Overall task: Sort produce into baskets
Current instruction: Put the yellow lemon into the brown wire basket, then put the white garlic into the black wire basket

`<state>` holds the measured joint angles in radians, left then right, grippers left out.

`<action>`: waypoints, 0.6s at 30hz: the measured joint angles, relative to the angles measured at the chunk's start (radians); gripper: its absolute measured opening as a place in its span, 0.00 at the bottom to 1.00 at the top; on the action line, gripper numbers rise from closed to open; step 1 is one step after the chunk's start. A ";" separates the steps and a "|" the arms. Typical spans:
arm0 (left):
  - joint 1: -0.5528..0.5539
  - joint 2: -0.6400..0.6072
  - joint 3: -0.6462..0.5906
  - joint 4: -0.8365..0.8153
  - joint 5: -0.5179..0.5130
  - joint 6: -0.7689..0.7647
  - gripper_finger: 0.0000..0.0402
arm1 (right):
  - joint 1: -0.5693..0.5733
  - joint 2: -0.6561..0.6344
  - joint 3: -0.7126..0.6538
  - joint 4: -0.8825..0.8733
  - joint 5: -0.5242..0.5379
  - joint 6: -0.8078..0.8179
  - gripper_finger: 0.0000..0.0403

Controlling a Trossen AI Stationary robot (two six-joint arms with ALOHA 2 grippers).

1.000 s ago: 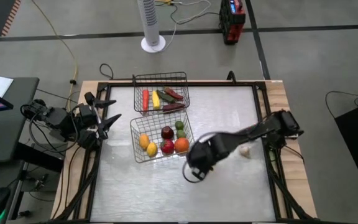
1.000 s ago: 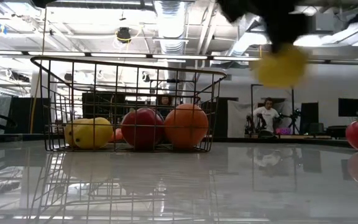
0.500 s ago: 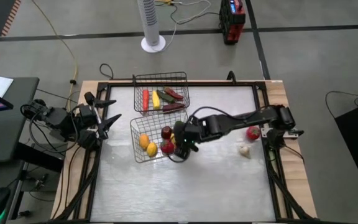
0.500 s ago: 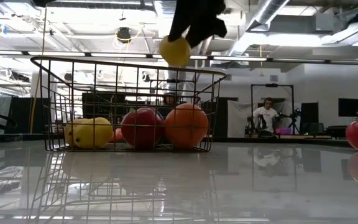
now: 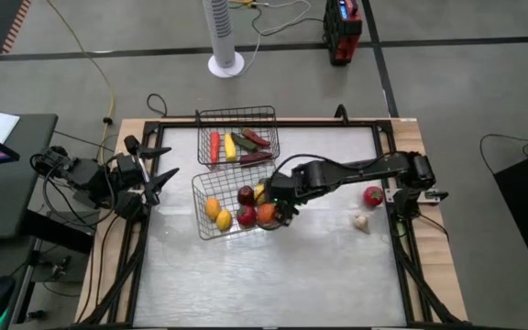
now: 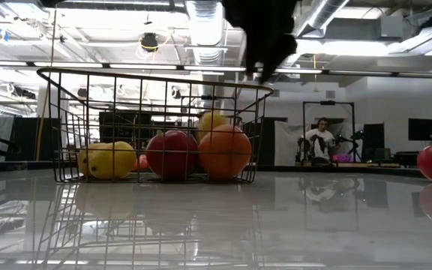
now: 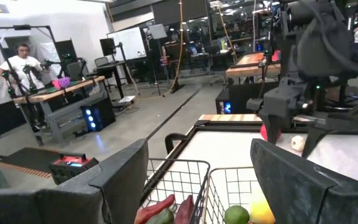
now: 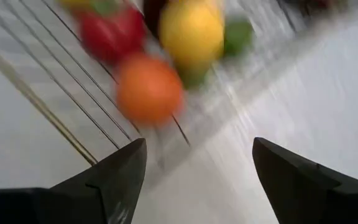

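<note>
Lying free in basket (image 5: 200,203), lemon (image 8: 191,34) beneath right hand (image 8: 194,171).

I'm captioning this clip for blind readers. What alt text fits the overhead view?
The right gripper hangs open over the near basket, where a lemon lies among an orange, apples and lemons. The far basket holds vegetables; an apple and a pale piece remain on the table. The left gripper waits at the left edge.

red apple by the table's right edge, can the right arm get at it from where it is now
Probably yes. The red apple lies in the open beside the right arm's base, nothing over it. The right gripper, open and empty, is over the nearer basket and must swing back.
</note>
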<state>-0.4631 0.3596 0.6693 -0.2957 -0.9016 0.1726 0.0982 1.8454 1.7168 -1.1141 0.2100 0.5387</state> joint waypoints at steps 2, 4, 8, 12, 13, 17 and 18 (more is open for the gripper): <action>0.000 0.000 0.000 0.000 0.000 0.000 0.68 | 0.007 0.000 -0.001 -0.121 0.000 0.042 0.80; 0.000 0.000 0.000 0.000 0.000 0.000 0.68 | 0.018 0.003 -0.017 -0.230 -0.004 0.075 0.79; 0.000 0.000 0.000 0.000 0.000 0.000 0.68 | 0.037 0.007 -0.121 -0.368 -0.063 0.127 0.78; 0.000 0.000 0.000 -0.001 0.000 -0.008 0.68 | 0.037 0.004 -0.257 -0.360 -0.154 0.137 0.78; 0.000 0.000 0.000 -0.001 0.000 -0.009 0.68 | 0.034 0.004 -0.292 -0.347 -0.182 0.138 0.78; 0.000 0.000 0.000 -0.001 0.000 -0.010 0.68 | 0.029 0.001 -0.415 -0.326 -0.249 0.146 0.78; 0.000 0.000 0.000 -0.002 0.000 -0.010 0.68 | 0.029 -0.001 -0.440 -0.326 -0.255 0.149 0.78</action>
<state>-0.4632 0.3598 0.6697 -0.2973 -0.9012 0.1631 0.1276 1.8445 1.2768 -1.4398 -0.0451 0.6873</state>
